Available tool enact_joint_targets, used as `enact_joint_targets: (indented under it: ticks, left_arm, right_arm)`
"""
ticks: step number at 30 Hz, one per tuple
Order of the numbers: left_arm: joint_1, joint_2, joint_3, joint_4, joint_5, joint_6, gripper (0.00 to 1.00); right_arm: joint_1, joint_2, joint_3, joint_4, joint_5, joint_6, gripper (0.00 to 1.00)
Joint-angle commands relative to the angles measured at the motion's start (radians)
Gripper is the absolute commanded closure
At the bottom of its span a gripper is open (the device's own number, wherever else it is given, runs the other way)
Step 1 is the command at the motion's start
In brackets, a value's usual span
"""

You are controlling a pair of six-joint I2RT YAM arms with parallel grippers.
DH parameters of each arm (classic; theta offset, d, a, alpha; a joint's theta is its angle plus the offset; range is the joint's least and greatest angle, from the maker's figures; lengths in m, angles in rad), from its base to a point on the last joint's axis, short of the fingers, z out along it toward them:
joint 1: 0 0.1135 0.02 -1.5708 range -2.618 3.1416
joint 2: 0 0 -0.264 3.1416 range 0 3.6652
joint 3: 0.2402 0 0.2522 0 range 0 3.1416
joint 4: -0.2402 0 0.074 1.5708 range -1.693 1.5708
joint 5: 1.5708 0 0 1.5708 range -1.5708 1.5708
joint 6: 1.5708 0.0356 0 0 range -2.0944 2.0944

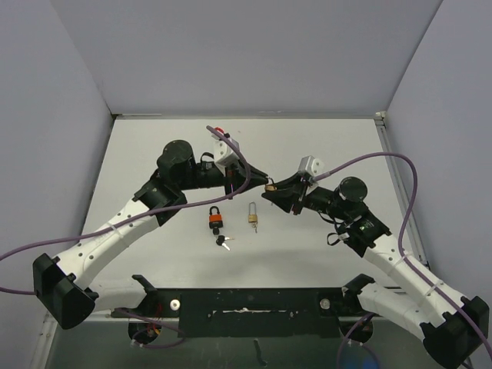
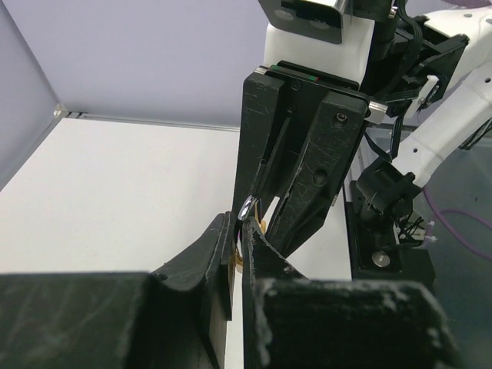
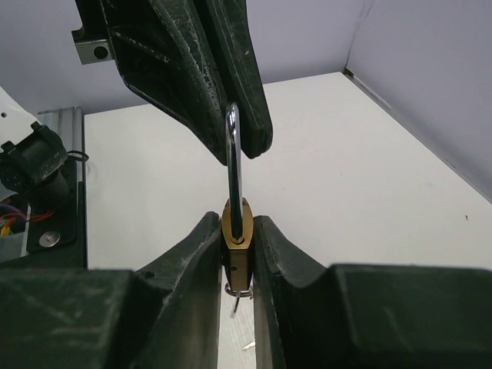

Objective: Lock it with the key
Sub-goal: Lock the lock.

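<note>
The right jaws grip the body of a brass padlock [image 3: 240, 257], held in the air over the middle of the desk [image 1: 154, 146]. The left jaws are closed on its shackle [image 3: 233, 169]. Nearer, on the desk, lie an orange padlock [image 1: 215, 221] with keys [image 1: 223, 243] just beside it, and to their right a second brass padlock [image 1: 252, 216].

orange padlock [image 1: 216, 221], brass padlock [image 1: 252, 216], keys [image 1: 224, 242] block near centre; sides free.
</note>
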State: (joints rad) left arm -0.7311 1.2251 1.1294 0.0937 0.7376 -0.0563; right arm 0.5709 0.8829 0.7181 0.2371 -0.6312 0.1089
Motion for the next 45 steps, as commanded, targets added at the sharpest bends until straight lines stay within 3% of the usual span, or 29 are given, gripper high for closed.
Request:
enact_joint_targets:
  ticks: [1,12,16,22,23,25,28,33,38,41,45]
  left_arm:
    - [-0.031,0.059,-0.088,-0.249,0.147,-0.082,1.0]
    - [-0.054,0.143,-0.152,-0.183,0.16,-0.133,1.0]
    - [-0.054,0.126,-0.157,-0.138,0.137,-0.154,1.0]
    - [-0.053,0.095,-0.117,-0.041,0.064,-0.172,1.0]
    - [-0.053,0.093,-0.102,-0.03,0.046,-0.171,1.0]
    - [-0.052,0.087,-0.074,-0.003,0.006,-0.169,1.0]
    - [-0.045,0.079,-0.041,0.036,-0.051,-0.166,1.0]
    - [-0.014,0.085,0.006,0.087,-0.109,-0.187,1.0]
    - [0.038,0.093,0.028,0.09,-0.12,-0.209,1.0]
    - [0.071,0.079,0.019,0.093,-0.13,-0.218,1.0]
    - [0.096,0.061,0.008,0.096,-0.15,-0.22,1.0]
  right_arm:
    - [-0.014,-0.086,0.146,0.523,0.161,0.015,1.0]
    - [-0.014,-0.11,0.149,0.566,0.158,0.028,1.0]
    - [-0.015,-0.103,0.177,0.47,0.132,0.024,1.0]
    - [-0.011,-0.063,0.217,0.172,0.08,0.02,1.0]
    - [-0.012,-0.057,0.218,0.126,0.079,0.021,0.97]
    - [-0.012,-0.052,0.209,0.047,0.087,0.031,0.77]
    - [-0.012,-0.057,0.19,-0.058,0.111,0.037,0.64]
    - [-0.011,-0.103,0.126,-0.138,0.192,0.06,0.31]
    - [-0.009,-0.167,0.083,-0.259,0.347,0.075,0.24]
    - [-0.009,-0.185,0.084,-0.356,0.484,0.132,0.11]
    - [-0.008,-0.159,0.11,-0.505,0.565,0.173,0.1]
